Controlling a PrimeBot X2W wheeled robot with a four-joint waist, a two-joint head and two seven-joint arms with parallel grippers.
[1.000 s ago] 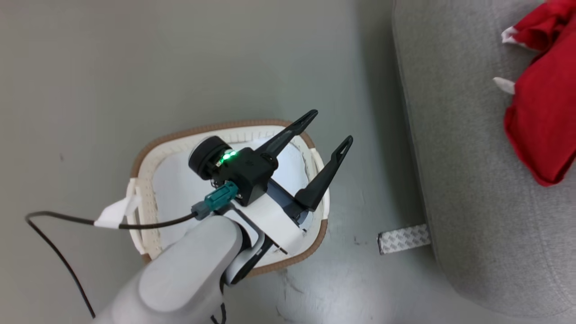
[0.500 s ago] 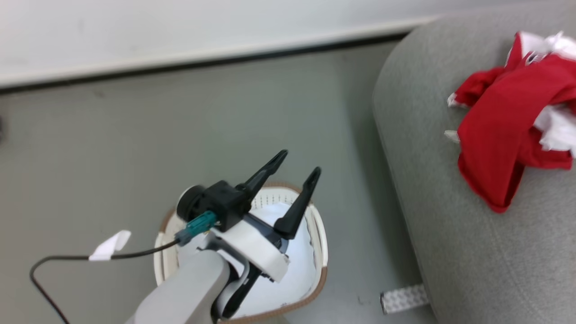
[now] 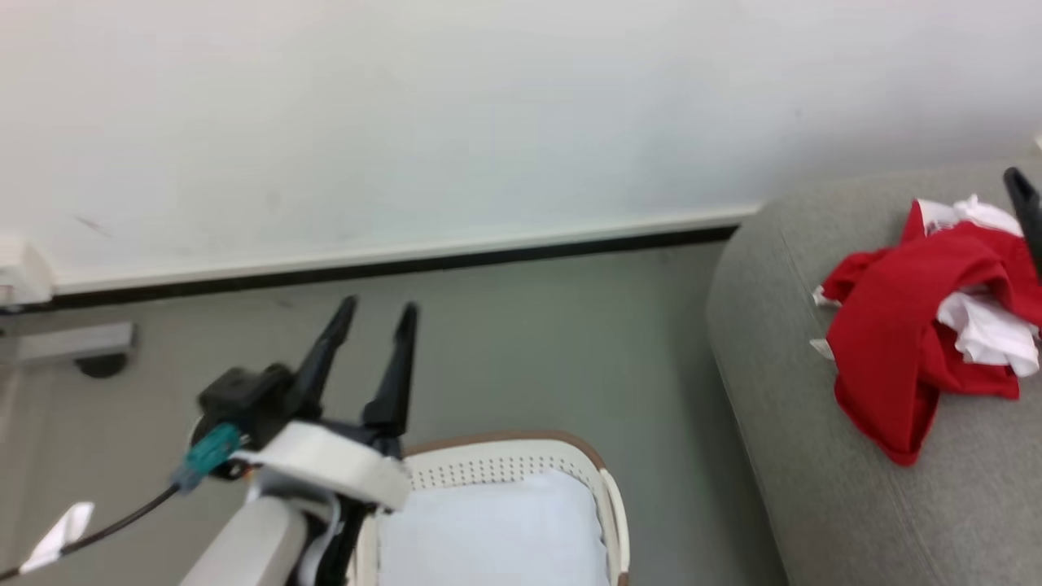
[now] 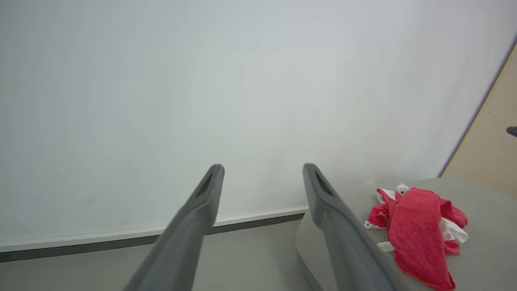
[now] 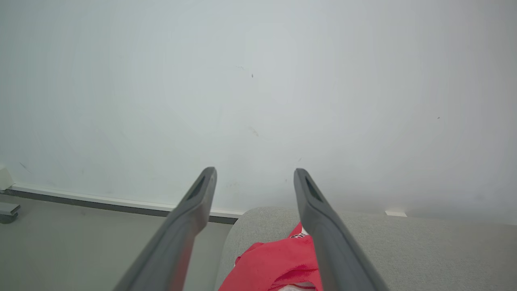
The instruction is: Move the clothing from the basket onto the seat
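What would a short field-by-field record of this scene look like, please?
clothing: red and white heap lying on the seat
seat: grey sofa, right of the basket
basket: on the floor, no red fabric in its visible part
left gripper: open, empty, raised near the basket
right gripper: open, empty, close to the clothing

your left gripper (image 3: 378,308) points up and away, fingers spread and empty, its pale forearm (image 3: 244,541) rising from the lower left. your right gripper (image 5: 255,172) is spread wide too, gripping nothing.
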